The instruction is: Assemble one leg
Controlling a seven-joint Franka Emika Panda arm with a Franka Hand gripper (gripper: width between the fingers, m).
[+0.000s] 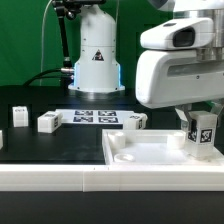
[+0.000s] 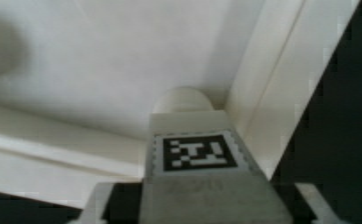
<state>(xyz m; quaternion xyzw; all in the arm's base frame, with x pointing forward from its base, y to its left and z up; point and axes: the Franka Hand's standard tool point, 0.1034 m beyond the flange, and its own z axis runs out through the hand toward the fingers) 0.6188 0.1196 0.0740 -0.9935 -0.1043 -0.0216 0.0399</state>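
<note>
1 leg [image 1: 202, 131] over panel [image 1: 150, 152], nr rim

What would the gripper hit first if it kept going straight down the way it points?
Probably the white panel below, near its rim, touched first by the leg the gripper holds. Depth is unclear.

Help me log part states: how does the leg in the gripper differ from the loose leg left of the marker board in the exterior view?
Pose: the held leg stands upright; the loose leg lies on the table. State: the gripper clamps the held leg over the panel; the loose leg is untouched. Both are small white blocks.
</note>
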